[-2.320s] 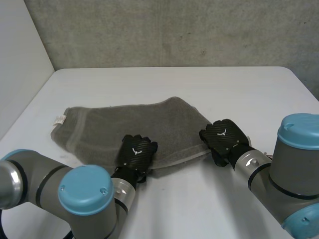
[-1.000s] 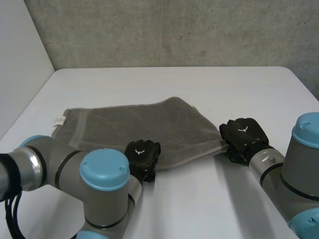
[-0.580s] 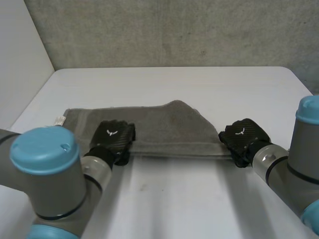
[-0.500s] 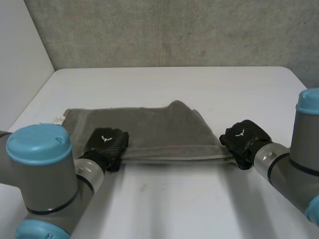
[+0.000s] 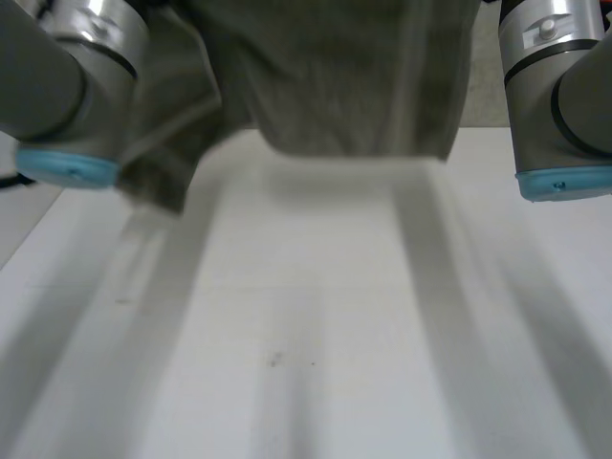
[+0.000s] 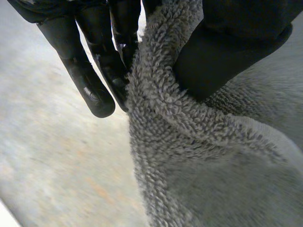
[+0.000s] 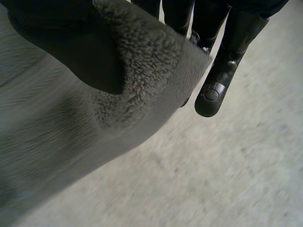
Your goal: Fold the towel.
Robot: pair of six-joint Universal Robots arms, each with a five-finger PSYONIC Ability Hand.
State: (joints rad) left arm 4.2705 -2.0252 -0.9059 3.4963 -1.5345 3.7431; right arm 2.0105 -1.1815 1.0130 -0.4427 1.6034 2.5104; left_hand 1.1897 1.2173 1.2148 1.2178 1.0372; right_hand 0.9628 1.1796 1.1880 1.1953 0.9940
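Left hand [image 6: 94, 80]: clamped; you see a towel [image 6: 213, 179] edge pinched between thumb and fingers.
Towel: hangs down from both hands' fingers, clear of the table [image 5: 316, 335].
Right hand [image 7: 222, 71]: clamped; towel corner pinched between thumb and fingers.

No text, label, brand, number or sign is showing readably anywhere on the towel [image 5: 354, 86], the left hand [image 6: 83, 75], the right hand [image 7: 222, 71] or the table [image 5: 316, 335].

Thumb pinched against fingers on left hand [image 6: 87, 78] and right hand [image 7: 229, 52] (arms [image 5: 550, 86] high).
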